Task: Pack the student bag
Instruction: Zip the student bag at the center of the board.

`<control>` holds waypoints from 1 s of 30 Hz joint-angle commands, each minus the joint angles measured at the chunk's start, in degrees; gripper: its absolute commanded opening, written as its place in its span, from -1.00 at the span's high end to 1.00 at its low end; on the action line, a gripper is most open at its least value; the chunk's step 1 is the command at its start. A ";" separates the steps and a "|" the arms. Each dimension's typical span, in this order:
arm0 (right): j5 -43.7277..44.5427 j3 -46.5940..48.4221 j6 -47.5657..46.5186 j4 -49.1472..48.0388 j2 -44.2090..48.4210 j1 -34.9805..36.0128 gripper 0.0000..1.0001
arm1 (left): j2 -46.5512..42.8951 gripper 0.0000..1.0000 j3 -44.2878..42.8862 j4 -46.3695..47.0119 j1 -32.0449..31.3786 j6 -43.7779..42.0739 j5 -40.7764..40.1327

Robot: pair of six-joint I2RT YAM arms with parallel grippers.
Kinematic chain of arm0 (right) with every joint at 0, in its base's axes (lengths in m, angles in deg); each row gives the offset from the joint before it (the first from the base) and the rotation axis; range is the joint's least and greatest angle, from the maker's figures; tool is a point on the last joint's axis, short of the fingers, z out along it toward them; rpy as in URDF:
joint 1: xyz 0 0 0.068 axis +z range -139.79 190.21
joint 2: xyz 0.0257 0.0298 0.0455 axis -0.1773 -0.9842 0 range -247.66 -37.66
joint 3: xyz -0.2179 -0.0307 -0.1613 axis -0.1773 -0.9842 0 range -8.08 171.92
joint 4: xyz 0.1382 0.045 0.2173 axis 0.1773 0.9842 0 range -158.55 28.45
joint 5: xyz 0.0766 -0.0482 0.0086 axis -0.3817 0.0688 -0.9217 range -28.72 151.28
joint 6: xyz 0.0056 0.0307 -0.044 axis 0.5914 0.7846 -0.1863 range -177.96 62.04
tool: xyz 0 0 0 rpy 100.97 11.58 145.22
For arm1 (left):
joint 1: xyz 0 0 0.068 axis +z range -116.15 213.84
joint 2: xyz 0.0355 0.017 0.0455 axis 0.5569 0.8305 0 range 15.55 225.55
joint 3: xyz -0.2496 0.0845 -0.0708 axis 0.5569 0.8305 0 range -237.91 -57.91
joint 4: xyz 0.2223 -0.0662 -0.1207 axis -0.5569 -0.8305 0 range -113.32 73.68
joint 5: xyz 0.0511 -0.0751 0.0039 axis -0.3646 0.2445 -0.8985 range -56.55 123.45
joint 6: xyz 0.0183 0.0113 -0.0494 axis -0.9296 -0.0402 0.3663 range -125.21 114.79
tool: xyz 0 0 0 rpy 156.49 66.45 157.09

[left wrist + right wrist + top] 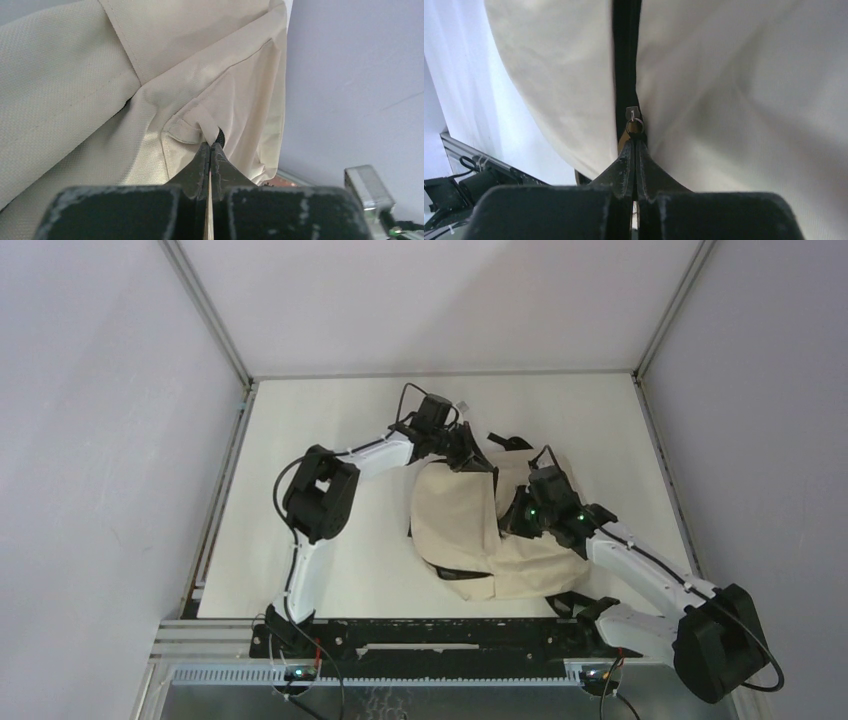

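Observation:
The student bag [455, 520], a cream canvas backpack with black trim, lies on the white table between my arms. My left gripper [470, 460] is at the bag's far edge; in the left wrist view it [210, 145] is shut on a fold of the bag's canvas [200, 125]. My right gripper [522, 523] is over the bag's middle; in the right wrist view it [635, 142] is shut on the zip pull [634, 125] of the black zip [626, 55], which runs up between two cream panels. No other items to pack show.
Black straps [510, 443] lie at the bag's far side. The white table [330, 420] is ringed by grey walls and a metal frame. A black rail [430, 635] runs along the near edge by the arm bases.

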 commanded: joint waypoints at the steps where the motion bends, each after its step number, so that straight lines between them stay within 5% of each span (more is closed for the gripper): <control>1: -1.29 -0.66 1.10 6.32 2.25 1.45 1.00 | -1.15 1.00 -2.42 7.25 3.27 2.90 -7.25; 15: 0.98 -8.19 5.85 10.19 8.72 6.28 1.00 | 0.81 1.00 -8.07 3.95 4.58 1.43 -7.25; 24: 6.62 -4.58 4.02 14.00 13.58 6.29 1.00 | -6.50 0.99 -7.32 -2.56 3.22 -6.76 -9.70; 25: 7.19 -3.91 3.73 14.76 13.53 6.29 0.84 | -7.40 0.96 -7.22 -3.43 2.97 -7.65 -10.39; 28: 8.99 -1.79 3.44 16.61 13.46 6.38 0.07 | -9.97 0.43 -7.39 -5.52 2.62 -9.75 -10.50; 30: 11.24 -1.31 3.79 17.20 14.37 6.38 -0.07 | -11.71 0.19 -7.45 -7.15 2.47 -11.44 -10.91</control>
